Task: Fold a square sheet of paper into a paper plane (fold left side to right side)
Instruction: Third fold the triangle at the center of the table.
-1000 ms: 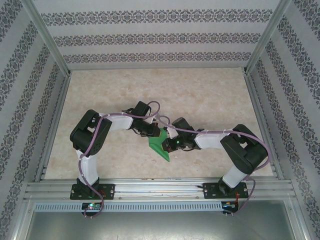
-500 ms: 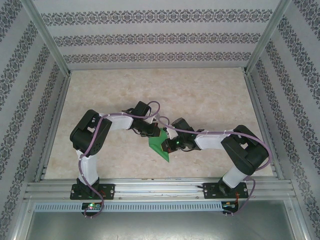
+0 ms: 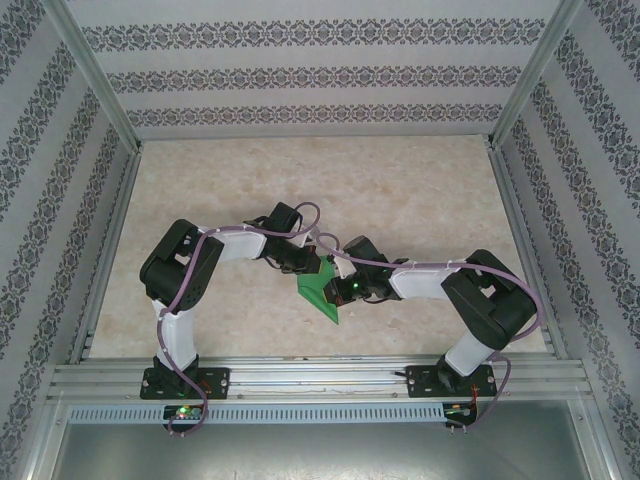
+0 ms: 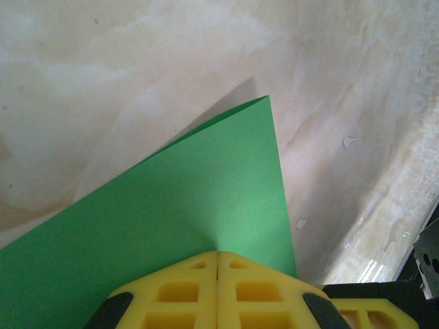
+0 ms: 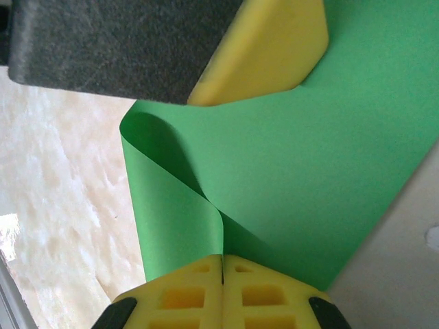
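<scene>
The thin, bright green square sheet of paper lies near the middle of the beige marbled table, somewhat closer to the near edge, with one pointed corner directed toward that edge. The left gripper has its yellow jaws together, clamped on the sheet, whose flat green surface runs away from the fingertips to a free corner that casts a shadow on the table. The right gripper is likewise clamped on the sheet, where one side of the paper curls over in a soft, uncreased loop into the seam between the jaws, near the left gripper's yellow finger.
</scene>
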You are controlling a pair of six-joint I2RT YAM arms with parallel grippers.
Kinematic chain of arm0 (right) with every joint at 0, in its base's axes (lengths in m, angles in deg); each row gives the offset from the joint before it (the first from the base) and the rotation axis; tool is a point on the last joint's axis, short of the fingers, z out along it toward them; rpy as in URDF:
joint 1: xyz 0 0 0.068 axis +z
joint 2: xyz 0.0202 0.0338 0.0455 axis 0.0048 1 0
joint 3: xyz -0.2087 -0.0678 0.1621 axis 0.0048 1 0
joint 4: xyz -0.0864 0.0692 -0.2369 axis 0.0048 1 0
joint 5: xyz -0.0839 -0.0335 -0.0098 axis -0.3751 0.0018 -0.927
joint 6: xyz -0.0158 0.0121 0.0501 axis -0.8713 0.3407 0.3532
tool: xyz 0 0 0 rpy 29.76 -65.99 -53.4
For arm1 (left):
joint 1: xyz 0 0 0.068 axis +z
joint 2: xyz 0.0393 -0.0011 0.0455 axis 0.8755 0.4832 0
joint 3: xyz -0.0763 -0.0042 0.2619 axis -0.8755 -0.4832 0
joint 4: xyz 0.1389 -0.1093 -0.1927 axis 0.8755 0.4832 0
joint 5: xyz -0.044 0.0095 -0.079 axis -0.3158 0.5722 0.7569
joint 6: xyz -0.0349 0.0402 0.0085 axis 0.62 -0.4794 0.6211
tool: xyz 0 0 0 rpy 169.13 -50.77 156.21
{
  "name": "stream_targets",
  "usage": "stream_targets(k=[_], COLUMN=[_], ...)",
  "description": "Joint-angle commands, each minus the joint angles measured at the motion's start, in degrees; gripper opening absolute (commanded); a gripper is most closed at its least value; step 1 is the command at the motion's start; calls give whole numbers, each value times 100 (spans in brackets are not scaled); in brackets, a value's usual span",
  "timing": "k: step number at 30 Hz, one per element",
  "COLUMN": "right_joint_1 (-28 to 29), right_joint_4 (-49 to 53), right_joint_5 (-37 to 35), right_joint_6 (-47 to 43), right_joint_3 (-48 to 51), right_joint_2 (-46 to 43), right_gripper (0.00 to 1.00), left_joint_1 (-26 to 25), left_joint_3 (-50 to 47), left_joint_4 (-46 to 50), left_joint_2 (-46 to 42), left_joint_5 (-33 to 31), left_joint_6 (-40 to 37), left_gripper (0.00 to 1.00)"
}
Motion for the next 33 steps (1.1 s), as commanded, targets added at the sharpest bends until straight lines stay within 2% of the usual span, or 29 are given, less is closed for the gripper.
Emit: stream_targets(k=[1, 33], right_joint_1=[-5, 1], right_joint_4=[98, 203], right_joint_5=[-63, -167], right_joint_6=[-46, -107], right_joint_3=[-102, -209], right_joint_2=[78, 167], right_gripper=[0, 0], left_joint_1=[-96, -92], left_joint_3=[-127, -144], left_joint_4=[189, 127], left_joint_2=[178, 194], left_joint_5=[-311, -283], left_joint_6=[7, 31], left_gripper=[7, 7])
